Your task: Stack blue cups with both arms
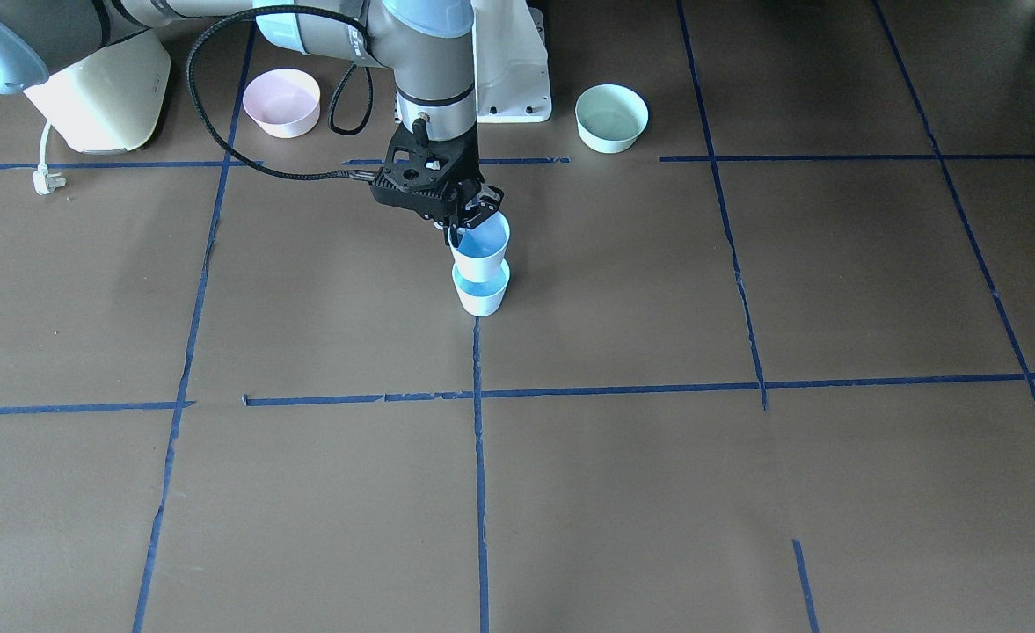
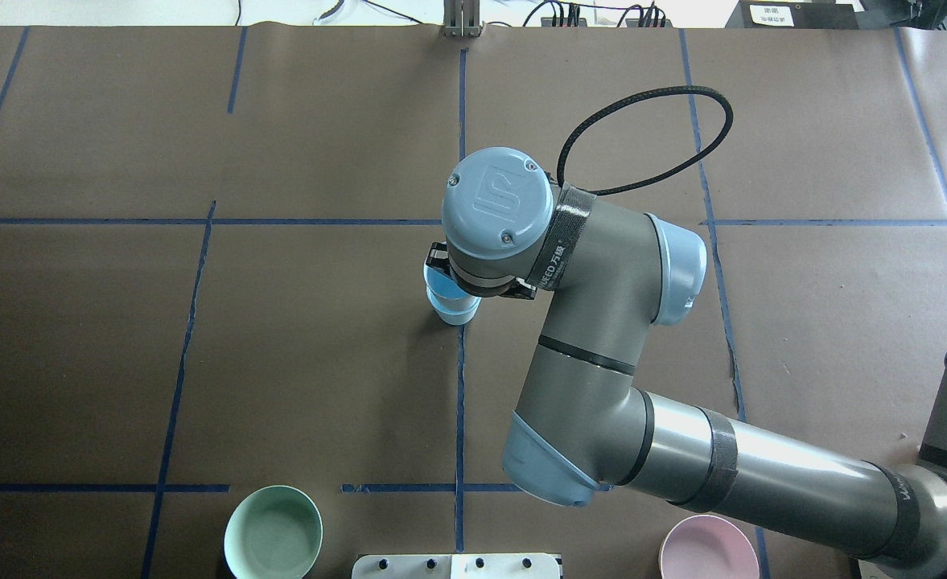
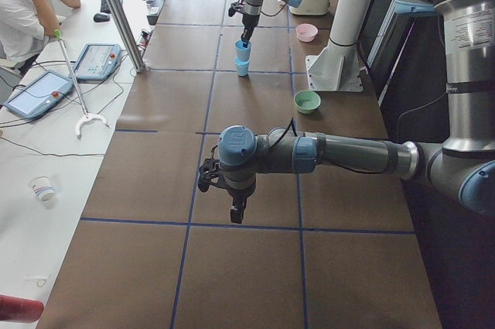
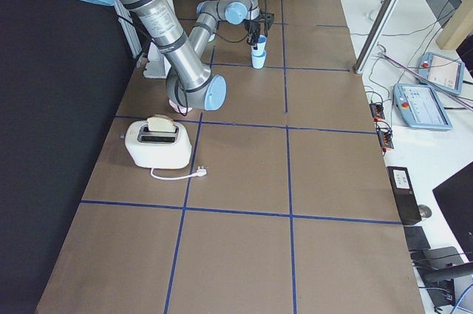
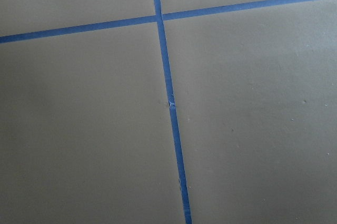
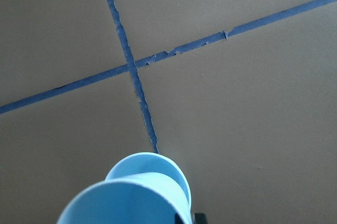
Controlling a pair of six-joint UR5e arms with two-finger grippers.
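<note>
Nearest the right wrist camera, the upper blue cup (image 6: 124, 203) is gripped at its rim by the clenched right hand (image 1: 469, 220). It is held directly over the lower blue cup (image 1: 482, 297), with its base at that cup's mouth. Two blue cups are counted, mid-tabletop (image 1: 746, 492), away from every edge. Two bowls, one pink bowl (image 1: 281, 103) and one mint-green bowl (image 1: 611, 117), are set by the robot-side edge. Whether the left hand (image 3: 237, 210) is clenched cannot be told.
</note>
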